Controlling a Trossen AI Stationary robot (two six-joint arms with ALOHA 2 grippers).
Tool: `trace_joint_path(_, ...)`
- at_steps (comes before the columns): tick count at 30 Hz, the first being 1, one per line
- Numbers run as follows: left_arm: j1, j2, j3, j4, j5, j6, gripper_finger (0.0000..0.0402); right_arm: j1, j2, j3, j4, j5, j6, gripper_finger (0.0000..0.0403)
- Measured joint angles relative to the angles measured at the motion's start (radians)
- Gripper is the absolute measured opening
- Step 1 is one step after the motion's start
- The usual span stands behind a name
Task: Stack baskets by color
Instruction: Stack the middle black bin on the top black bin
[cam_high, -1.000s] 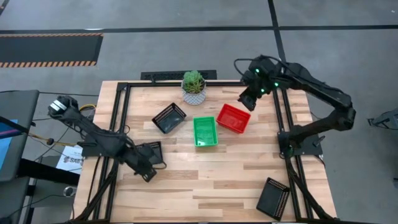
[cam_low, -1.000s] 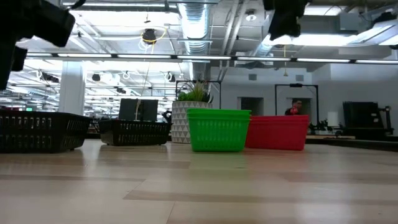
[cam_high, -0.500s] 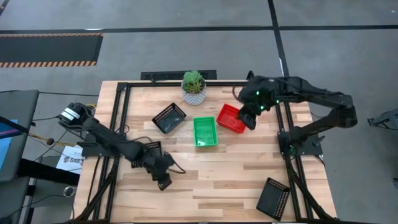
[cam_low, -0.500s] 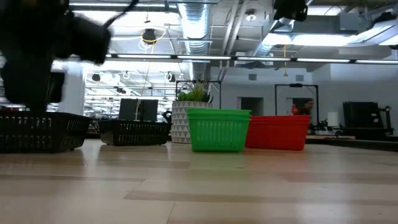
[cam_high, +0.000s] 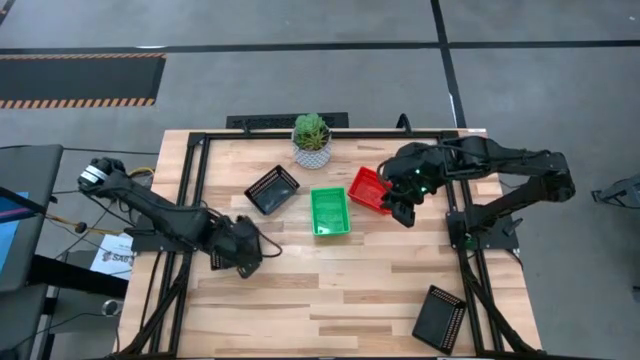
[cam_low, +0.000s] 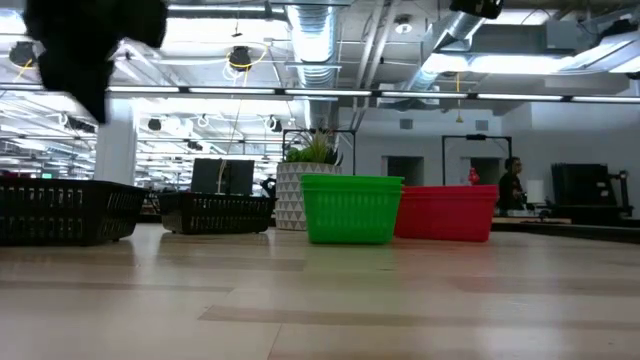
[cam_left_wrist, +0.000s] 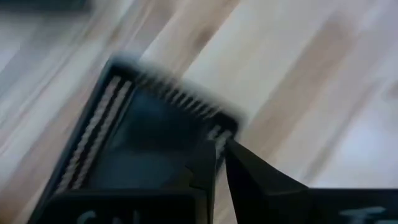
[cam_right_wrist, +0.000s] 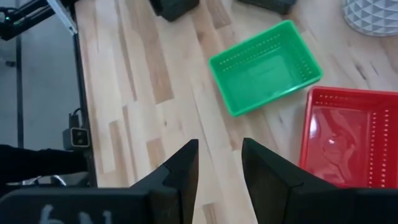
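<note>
My left jaws are shut on nothing, above a black basket (cam_left_wrist: 149, 137) near the table's (cam_high: 330, 290) left edge. My right jaws hang parted, holding nothing, over the red basket's (cam_high: 372, 189) outer end. Green basket (cam_high: 329, 211) beside it, another black basket (cam_high: 272, 189) further left, a third black basket (cam_high: 440, 317) at the near right corner.

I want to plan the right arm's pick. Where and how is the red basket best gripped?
Probably by its rim. The red basket sits upright and open-topped beside the green basket, so a thin wall can go between the fingers from above. The wall away from the green basket looks freest, and the right gripper, fingers apart, hovers at that side.
</note>
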Motion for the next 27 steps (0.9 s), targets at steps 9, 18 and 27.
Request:
trace_joint_path(9,-0.006,0.179,-0.088,0.017,0.111,-0.123,0.0022,0.06,0.0,0.0,0.001,0.054,0.075,0.0143)
trace_joint_path(18,0.026,0.319,-0.087,0.564,0.193,-0.105,0.0022,0.191,0.008,0.0,-0.028,0.168,0.317,0.0143)
trace_joint_path(27,0.206,0.419,-0.038,0.984,0.224,-0.007,0.0022,0.331,0.102,-0.001,-0.051,0.213,0.488,0.0143)
